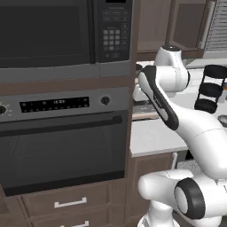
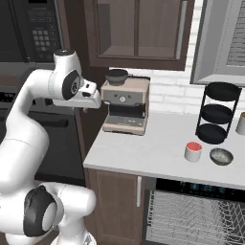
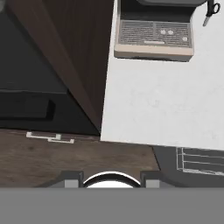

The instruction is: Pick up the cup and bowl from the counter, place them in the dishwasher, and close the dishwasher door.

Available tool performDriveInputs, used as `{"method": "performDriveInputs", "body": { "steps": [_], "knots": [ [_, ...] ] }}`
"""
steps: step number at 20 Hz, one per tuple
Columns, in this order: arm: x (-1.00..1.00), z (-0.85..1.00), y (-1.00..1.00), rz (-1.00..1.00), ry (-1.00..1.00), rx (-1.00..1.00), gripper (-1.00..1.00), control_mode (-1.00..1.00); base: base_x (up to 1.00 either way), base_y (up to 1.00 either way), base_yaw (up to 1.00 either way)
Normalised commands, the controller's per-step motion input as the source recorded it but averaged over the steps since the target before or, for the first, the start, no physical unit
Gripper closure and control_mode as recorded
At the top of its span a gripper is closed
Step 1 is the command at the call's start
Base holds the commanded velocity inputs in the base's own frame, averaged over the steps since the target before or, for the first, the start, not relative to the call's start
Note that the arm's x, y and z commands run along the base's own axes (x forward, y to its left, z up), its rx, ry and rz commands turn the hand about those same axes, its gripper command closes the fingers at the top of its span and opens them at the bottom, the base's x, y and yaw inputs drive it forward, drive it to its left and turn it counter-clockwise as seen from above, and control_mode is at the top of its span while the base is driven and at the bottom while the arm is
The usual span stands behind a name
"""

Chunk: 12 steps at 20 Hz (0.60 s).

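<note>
White wire rack (image 2: 191,217) of the dishwasher (image 2: 201,189) shows pulled out under the pale grey-white counter (image 2: 143,148), at five o'clock in the right base view, so its door seems to be down, though the door itself is hidden. On top, the short white cup with a red inside (image 2: 193,151) and the shallow grey bowl (image 2: 221,156) sit just beside each other, near a black three-tier stand (image 2: 216,114). Nothing is loaded yet; both picks, both placements and the door closing remain. Fingers (image 3: 112,183) carry nothing, half parted, hovering over the counter's left end before a beige espresso machine (image 2: 125,105), with cup and bowl close together at three o'clock.
</note>
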Motion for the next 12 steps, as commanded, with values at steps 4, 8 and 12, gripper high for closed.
{"method": "performDriveInputs", "body": {
  "steps": [4, 8, 12],
  "knots": [
    [-0.46, -0.03, -0.04, 0.00, -0.06, 0.05, -1.00, -1.00, 0.00, 0.00, 0.00],
    [-0.86, -0.25, 0.00, 0.00, 0.00, 0.00, -1.00, -1.00, 0.00, 0.00, 0.00],
    [-0.66, -0.44, 0.02, 0.00, 0.00, -0.04, -1.00, -1.00, 0.00, 0.00, 0.00]
  ]
}}
